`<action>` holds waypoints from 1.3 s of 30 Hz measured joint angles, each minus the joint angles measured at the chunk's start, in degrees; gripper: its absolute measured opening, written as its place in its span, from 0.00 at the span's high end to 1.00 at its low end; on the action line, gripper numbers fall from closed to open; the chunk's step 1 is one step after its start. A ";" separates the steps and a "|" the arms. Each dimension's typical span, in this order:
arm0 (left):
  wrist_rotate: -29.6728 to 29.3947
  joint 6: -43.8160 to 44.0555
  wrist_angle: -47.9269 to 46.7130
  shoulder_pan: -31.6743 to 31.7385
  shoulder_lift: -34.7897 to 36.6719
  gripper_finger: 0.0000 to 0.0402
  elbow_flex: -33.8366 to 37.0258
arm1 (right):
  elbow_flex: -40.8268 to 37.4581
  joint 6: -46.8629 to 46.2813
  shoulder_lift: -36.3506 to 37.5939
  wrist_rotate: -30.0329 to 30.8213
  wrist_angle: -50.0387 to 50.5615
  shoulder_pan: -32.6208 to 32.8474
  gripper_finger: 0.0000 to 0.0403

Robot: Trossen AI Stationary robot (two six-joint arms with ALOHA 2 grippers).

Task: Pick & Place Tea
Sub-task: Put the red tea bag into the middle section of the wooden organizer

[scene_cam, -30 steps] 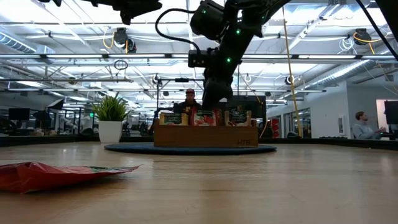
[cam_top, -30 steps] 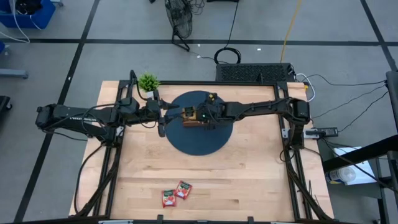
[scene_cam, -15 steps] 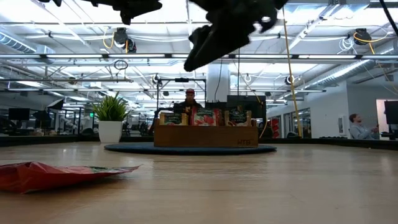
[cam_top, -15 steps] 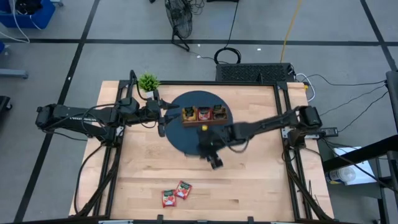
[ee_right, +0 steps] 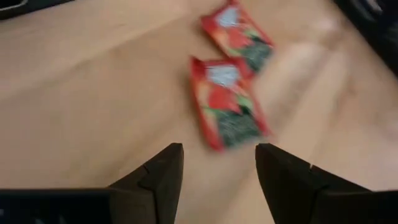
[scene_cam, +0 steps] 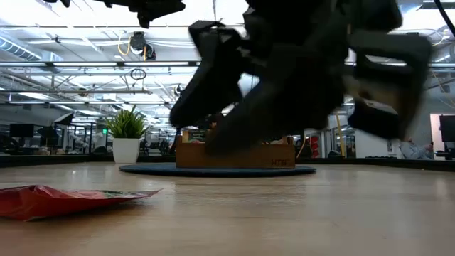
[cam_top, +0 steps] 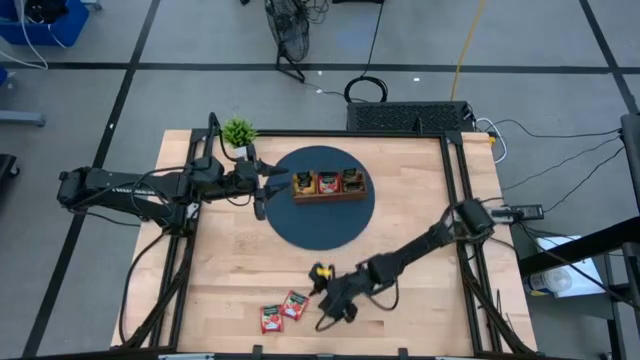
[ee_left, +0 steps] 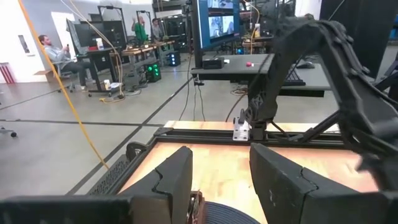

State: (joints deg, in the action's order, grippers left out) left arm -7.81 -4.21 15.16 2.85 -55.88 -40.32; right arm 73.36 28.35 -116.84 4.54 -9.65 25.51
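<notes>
A: What do the right gripper's [ee_right: 217, 168] fingers [ee_right: 158, 177] show?

B: They stand apart and hold nothing. Bare wood shows through the gap between them. Just beyond their tips lie two red tea sachets [ee_right: 227, 102], flat on the tabletop [cam_top: 420, 250] and side by side.

A: Where does that place the right gripper [cam_top: 325, 312] over the tabletop?

B: In the high view it hangs near the front edge, just beside the two red tea sachets [cam_top: 283, 310]. The right arm [cam_top: 420, 245] reaches down to it from the right side. In the low view a sachet lies flat at the near left.

A: And the fingers of the left gripper [ee_left: 221, 186]?

B: They are likewise parted and empty. The left gripper [cam_top: 272, 178] sits at the rear left, just beside the left end of the wooden tray [cam_top: 327, 184].

A: What surrounds these parts?

B: The tray stands on a dark round mat [cam_top: 320, 215] at the rear middle. Its three compartments hold more sachets, standing on edge. A small potted plant [cam_top: 238, 132] stands at the rear left corner. Beyond the tabletop, people sit at desks in the room.
</notes>
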 joint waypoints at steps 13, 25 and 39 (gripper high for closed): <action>0.00 0.00 0.02 0.02 0.00 0.59 0.00 | 13.13 -0.12 -12.74 2.93 0.68 2.40 0.53; 0.00 0.00 0.04 0.00 0.00 0.59 0.00 | 13.61 -6.78 -14.25 2.81 0.96 0.35 0.75; 0.00 0.00 0.07 0.00 0.00 0.59 0.00 | 9.91 -5.05 -12.47 17.29 1.68 1.86 1.00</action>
State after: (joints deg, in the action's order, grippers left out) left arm -7.81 -4.21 15.22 2.85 -55.88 -40.32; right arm 83.27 23.30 -129.31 21.83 -7.97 27.37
